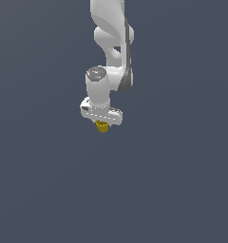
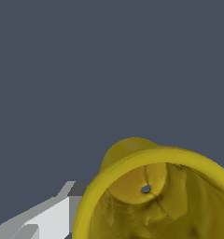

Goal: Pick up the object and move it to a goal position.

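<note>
Yellow cup [image 1: 102, 126] sits directly under white tool [image 1: 101, 122], partly hidden by it. Wrist view: cup's hollow mouth close up, one finger [image 2: 48, 219] beside rim. Whether tool grips cup: cannot tell. Risk: narrow cup slips or tips if grip loose or off-centre.

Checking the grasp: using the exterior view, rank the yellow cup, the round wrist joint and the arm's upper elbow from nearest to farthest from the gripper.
1. Yellow cup: right under the gripper.
2. Wrist joint: above it.
3. Upper elbow: highest, toward the exterior view's right.

exterior view high, distant, facing down the arm [image 1: 111, 42], wrist view close above shared yellow cup [image 2: 156, 191]
</note>
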### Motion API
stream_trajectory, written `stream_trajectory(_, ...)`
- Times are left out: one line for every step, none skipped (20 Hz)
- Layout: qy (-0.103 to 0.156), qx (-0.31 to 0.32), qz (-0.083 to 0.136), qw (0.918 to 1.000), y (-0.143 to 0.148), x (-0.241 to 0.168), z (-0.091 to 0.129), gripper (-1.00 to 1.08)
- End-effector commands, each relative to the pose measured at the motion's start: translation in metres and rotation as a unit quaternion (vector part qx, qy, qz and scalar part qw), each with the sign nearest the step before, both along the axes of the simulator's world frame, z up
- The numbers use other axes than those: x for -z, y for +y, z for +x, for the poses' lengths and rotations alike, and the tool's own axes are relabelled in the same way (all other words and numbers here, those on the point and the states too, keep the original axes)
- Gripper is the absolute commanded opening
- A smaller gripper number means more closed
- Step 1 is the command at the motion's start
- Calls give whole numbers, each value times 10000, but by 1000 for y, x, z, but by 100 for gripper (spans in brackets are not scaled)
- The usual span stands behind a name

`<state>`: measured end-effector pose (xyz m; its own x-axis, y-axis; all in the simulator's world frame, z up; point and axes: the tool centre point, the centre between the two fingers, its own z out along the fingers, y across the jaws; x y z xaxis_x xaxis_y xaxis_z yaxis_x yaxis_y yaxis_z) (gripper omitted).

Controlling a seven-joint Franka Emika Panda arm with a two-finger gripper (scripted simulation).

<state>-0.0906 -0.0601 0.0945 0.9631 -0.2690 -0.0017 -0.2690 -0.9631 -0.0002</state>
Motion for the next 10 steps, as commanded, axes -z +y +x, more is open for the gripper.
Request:
stream_trajectory(-7, -3, 0, 10000, -7, -4, -11, -100)
stream_trajectory(-7, -3, 0, 10000, -10, -5, -14, -100)
stream_trajectory(-7, -3, 0, 10000, -12, -6, -17, -100)
stream_trajectory(-7, -3, 0, 10000, -14, -7, -20, -100)
stream_trajectory(-7, -3, 0, 10000, -16, -8, -22, -100)
stream_trajectory(-7, -3, 0, 10000, -17, -9, -24, -100)
stream_trajectory(-7, -3, 0, 10000, -18, -9, -26, -100)
stream_trajectory(-7, -3, 0, 10000, -19, -9, -27, -100)
stream_trajectory(-7, -3, 0, 10000, -20, -10, -27, -100)
stream_trajectory(-7, -3, 0, 10000, -20, -10, -28, -100)
